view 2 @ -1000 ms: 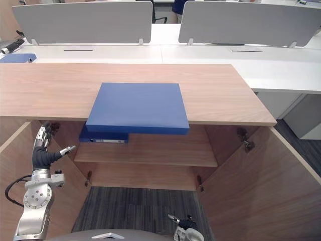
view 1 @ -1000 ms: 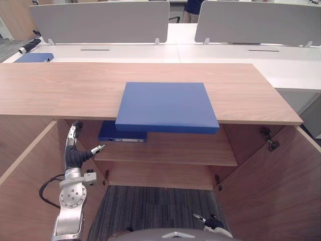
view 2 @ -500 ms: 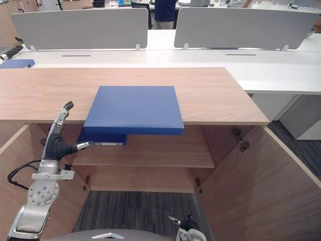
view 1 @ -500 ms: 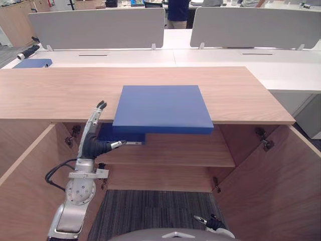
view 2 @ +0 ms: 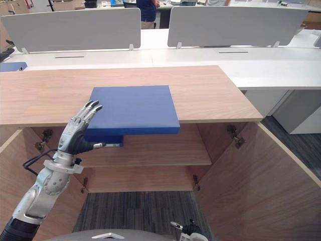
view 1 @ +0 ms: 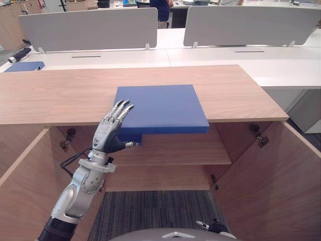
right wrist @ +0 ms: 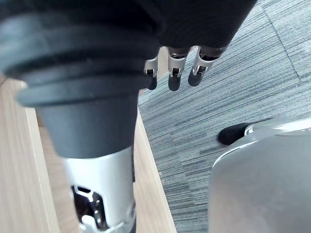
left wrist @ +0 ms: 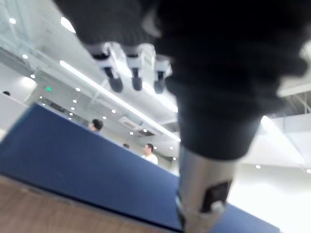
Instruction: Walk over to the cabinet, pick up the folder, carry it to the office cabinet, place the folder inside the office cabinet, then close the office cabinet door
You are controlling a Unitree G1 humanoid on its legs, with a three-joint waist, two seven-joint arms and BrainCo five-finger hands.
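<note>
Now my left hand (view 1: 111,131) is up in front of the cabinet (view 1: 60,93). It is wide open. The fingers (view 1: 122,106) are straight and spread a little, and they hold nothing. Their dark tips are right at the near left corner of the blue folder (view 1: 160,105). I cannot tell if they touch it.

The folder lies flat on the wooden top of the cabinet. Its front edge sticks out a bit past the edge of the top.

Under it, inside the cabinet, is a shelf (view 1: 180,150). A second blue folder (view 2: 105,138) lies on that shelf, just below the first one and just past my left thumb.

Both cabinet doors are swung open. The left door (view 1: 25,186) is beside my left arm, and the right door (view 1: 271,186) is on the other side.

My right hand (right wrist: 174,73) hangs low over the grey striped carpet (view 1: 155,211). Its fingers are loose and almost straight, and it holds nothing.

Behind the cabinet are white desks (view 1: 125,57) with grey screens (view 1: 90,27). A person (view 1: 163,7) in a dark blue top stands behind them.
</note>
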